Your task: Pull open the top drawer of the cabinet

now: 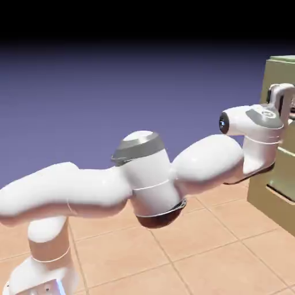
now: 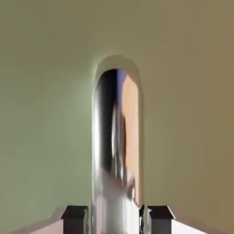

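The cabinet (image 1: 280, 71) stands at the exterior view's right edge, pale olive-beige and cut off by the frame. A curved grey metal handle (image 1: 278, 92) sticks out from its upper part, where my white hand (image 1: 264, 124) reaches. In the hand view the top drawer's flat olive front (image 2: 45, 114) fills the picture. Its shiny metal handle bar (image 2: 114, 146) runs up from between my grey fingertips (image 2: 75, 218). My gripper (image 2: 117, 220) is shut on that bar, with both tips against its sides. The exterior view hides the fingers behind the hand.
A lower part of the cabinet (image 1: 269, 193) juts toward the arm, below my wrist. The floor is orange-brown tile (image 1: 201, 253). My elbow (image 1: 144, 173) hangs low over it.
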